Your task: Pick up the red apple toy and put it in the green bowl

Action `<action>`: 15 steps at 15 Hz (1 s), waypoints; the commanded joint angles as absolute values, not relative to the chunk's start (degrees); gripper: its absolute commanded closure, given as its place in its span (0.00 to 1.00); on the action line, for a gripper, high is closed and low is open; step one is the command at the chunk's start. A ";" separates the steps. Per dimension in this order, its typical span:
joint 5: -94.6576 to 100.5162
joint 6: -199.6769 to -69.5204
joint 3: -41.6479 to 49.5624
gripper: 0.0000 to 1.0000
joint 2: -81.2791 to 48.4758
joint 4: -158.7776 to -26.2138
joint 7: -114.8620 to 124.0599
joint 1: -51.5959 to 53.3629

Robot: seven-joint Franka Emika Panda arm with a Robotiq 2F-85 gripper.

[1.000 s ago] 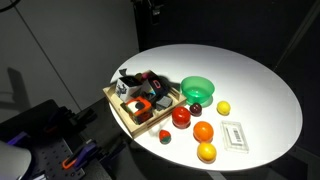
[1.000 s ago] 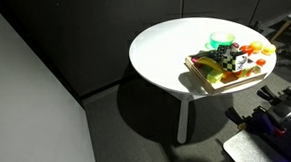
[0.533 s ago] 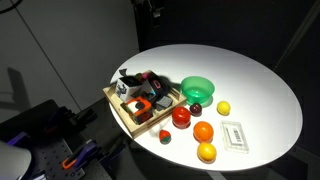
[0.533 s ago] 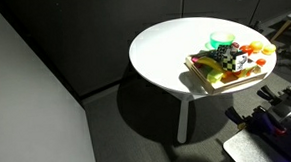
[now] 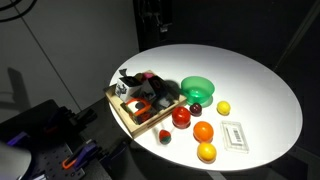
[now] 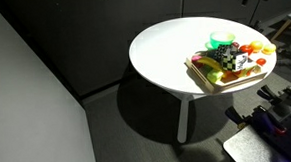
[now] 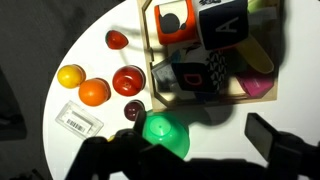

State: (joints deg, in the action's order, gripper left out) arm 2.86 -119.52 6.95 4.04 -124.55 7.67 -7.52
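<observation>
The red apple toy (image 5: 181,117) sits on the white table between the wooden tray and the orange ball; in the wrist view it (image 7: 129,80) lies up and left of the green bowl. The green bowl (image 5: 197,88) stands empty just beyond the apple, next to the tray; it also shows in the wrist view (image 7: 163,133) and in an exterior view (image 6: 221,39). My gripper (image 5: 157,28) hangs high above the far side of the table, open and empty. In the wrist view the gripper (image 7: 200,150) has its dark fingers (image 7: 270,137) spread wide, with the bowl below the left one.
A wooden tray (image 5: 127,112) holds several toy blocks. Around the apple lie an orange ball (image 5: 203,131), a yellow-orange fruit (image 5: 206,152), a yellow lemon (image 5: 223,108), a dark plum (image 5: 195,107), a small red strawberry piece (image 5: 165,136) and a white card (image 5: 233,135). The table edge runs close to the fruits.
The gripper has come down further into view at the top of the exterior view, and its shadow now falls over the tray. Nothing on the table has moved.
</observation>
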 commanded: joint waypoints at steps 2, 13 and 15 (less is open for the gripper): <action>3.12 -121.59 8.43 0.00 0.02 -123.64 5.57 -8.55; 2.10 -129.04 10.49 0.00 -11.34 -122.02 -0.86 -10.85; 2.03 -131.07 10.66 0.00 -13.32 -121.79 -1.73 -11.46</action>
